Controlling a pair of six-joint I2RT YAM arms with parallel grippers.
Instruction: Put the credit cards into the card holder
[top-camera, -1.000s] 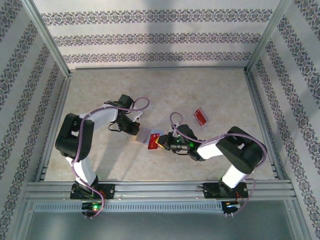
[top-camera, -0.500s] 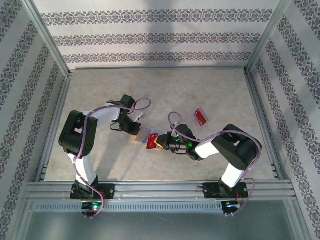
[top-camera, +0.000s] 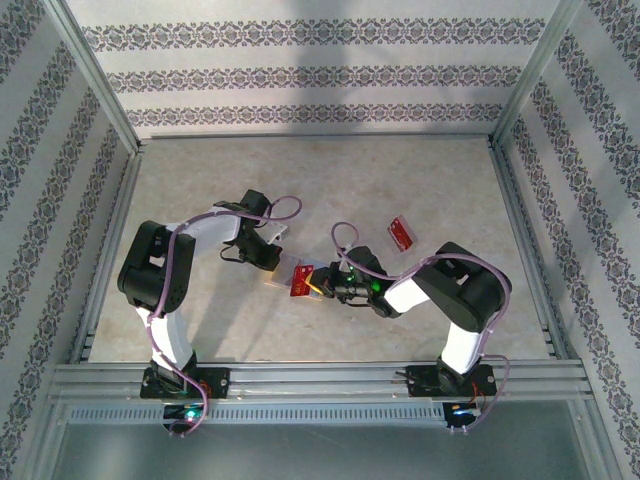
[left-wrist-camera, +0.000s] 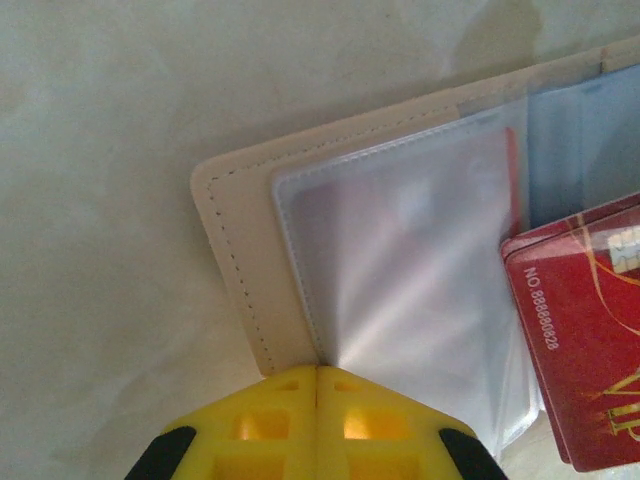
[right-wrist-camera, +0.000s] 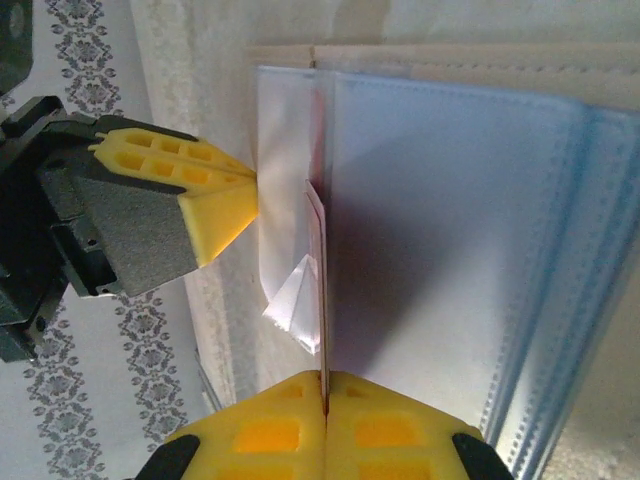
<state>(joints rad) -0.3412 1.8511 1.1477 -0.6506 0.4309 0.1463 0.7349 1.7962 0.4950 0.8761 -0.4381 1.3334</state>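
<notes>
Since a second ago the right arm has been folding its elbow inward and pushing its load leftward, so the red credit card (top-camera: 303, 280) is now lying further over the open card holder (top-camera: 276, 277).

The right gripper (right-wrist-camera: 322, 385) is pinching that card, with its yellow fingers fully closed on the card's near edge. From these fingers the card (right-wrist-camera: 318, 250) is running straight ahead, seen edge-on, with its long axis lying across the line to the left gripper (right-wrist-camera: 245, 195) ahead and to the left. Its leading edge is sitting at a lifted clear sleeve, though I cannot tell whether it is already inside the pocket.

The left gripper (left-wrist-camera: 317, 372) is also clamped shut, holding the card holder (left-wrist-camera: 235, 260) by its edge where the tan border and the clear sleeve meet. From this hand the pocket is opening to the right, and the red card (left-wrist-camera: 580, 340) is coming in from the right.

The right arm is judged to be the one to drive the card leftward, long side first, while the left is steadying the holder.

A second card (top-camera: 400, 231) is lying on the table (top-camera: 320, 180), beyond and to the right of the right gripper (top-camera: 322, 283) and well apart from it.
</notes>
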